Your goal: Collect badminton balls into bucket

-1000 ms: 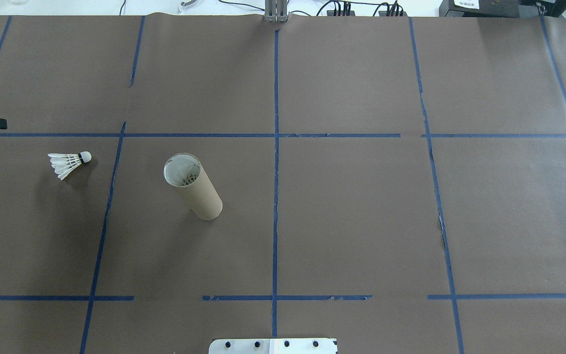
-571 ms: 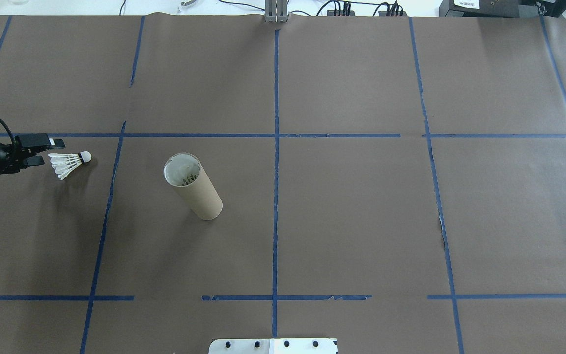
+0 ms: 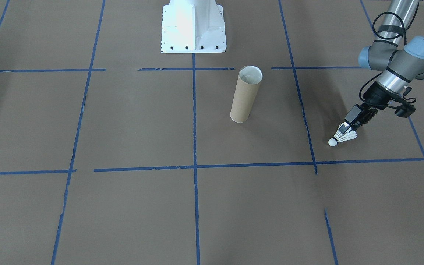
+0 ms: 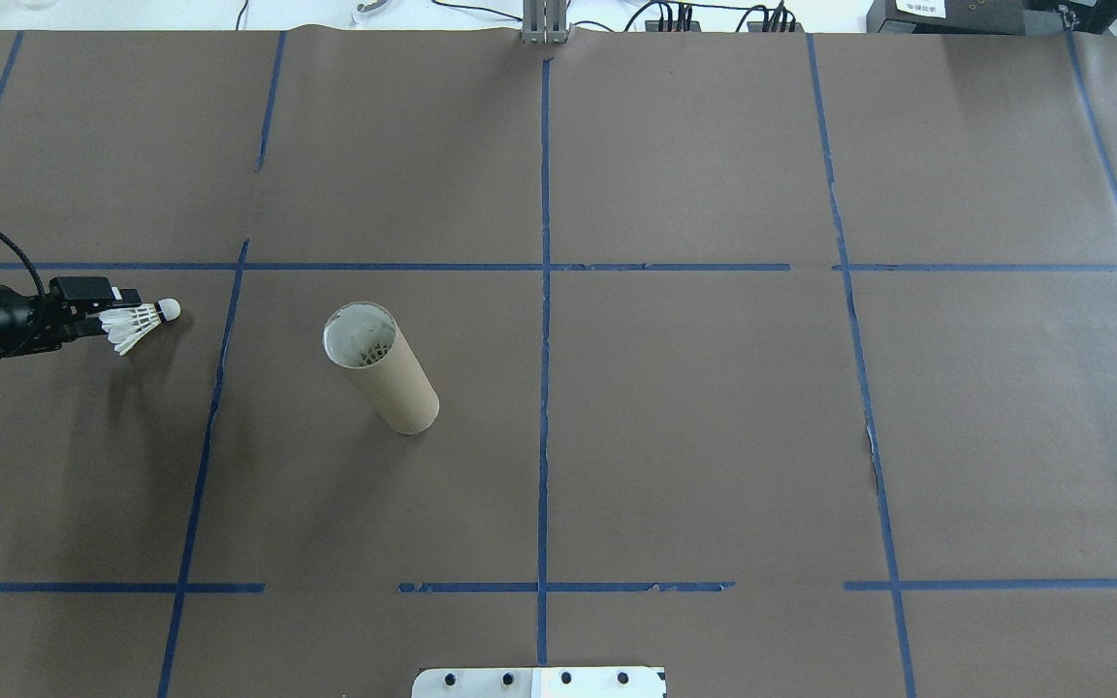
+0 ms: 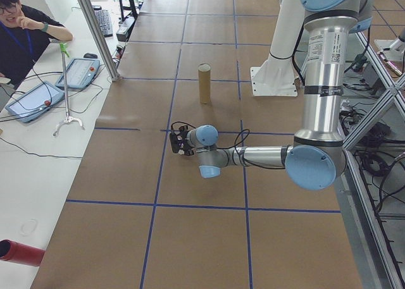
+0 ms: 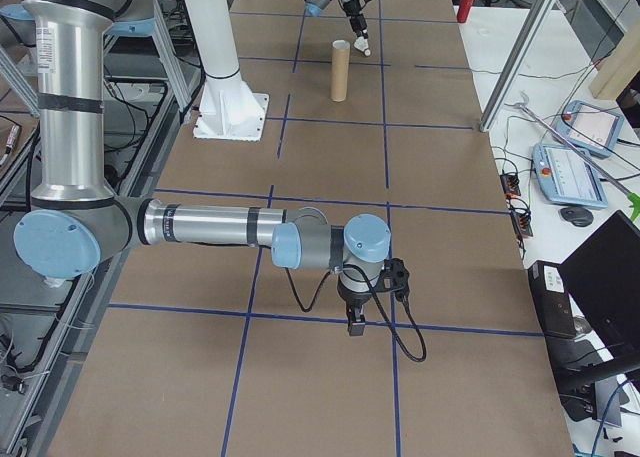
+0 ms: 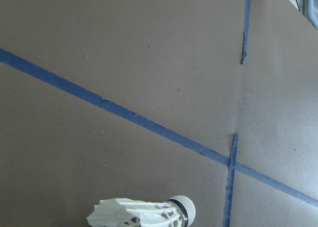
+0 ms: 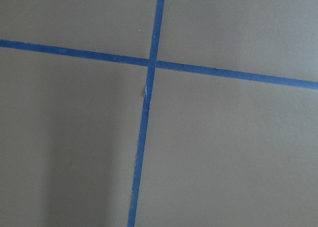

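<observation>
Moved: left gripper advanced onto shuttlecock skirt
Jaws: your views can't confirm grip
Bucket: upright, apart

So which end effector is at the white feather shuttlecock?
The left end effector, at the skirt of the white feather shuttlecock; the right end effector hangs over brown paper far off.

One shuttlecock, one cardboard tube, two robot arms.

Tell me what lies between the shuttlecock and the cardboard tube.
Only bare brown table paper and one blue tape line separate the shuttlecock from the cardboard tube, clearest in the overhead view.
</observation>
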Controlling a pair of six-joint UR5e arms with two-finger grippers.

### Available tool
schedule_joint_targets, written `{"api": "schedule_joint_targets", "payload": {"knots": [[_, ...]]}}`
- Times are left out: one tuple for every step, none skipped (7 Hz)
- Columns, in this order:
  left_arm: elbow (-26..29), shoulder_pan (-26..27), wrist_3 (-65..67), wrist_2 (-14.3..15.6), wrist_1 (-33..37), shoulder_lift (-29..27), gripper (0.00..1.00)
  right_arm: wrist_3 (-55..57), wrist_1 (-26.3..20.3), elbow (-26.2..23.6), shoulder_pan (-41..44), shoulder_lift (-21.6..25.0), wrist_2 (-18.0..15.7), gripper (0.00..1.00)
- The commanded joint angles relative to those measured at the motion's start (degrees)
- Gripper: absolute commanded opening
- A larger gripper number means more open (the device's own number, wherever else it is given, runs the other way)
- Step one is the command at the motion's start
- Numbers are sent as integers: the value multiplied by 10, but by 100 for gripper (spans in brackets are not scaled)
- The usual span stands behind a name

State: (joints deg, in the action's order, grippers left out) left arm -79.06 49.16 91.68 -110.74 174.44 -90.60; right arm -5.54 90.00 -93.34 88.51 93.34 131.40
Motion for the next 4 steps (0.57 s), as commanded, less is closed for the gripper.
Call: {"api": "schedule_joint_targets", "payload": {"knots": [[-3,0,1,-3,0,1,0,0,0,0,0,0,0,100],[-5,0,1,-4,-1,2,0,0,0,0,0,0,0,100],[-11,1,1,-25,-5,6,0,0,0,0,0,0,0,100],[-24,1,1,-63,-15,9,0,0,0,0,0,0,0,100]]}}
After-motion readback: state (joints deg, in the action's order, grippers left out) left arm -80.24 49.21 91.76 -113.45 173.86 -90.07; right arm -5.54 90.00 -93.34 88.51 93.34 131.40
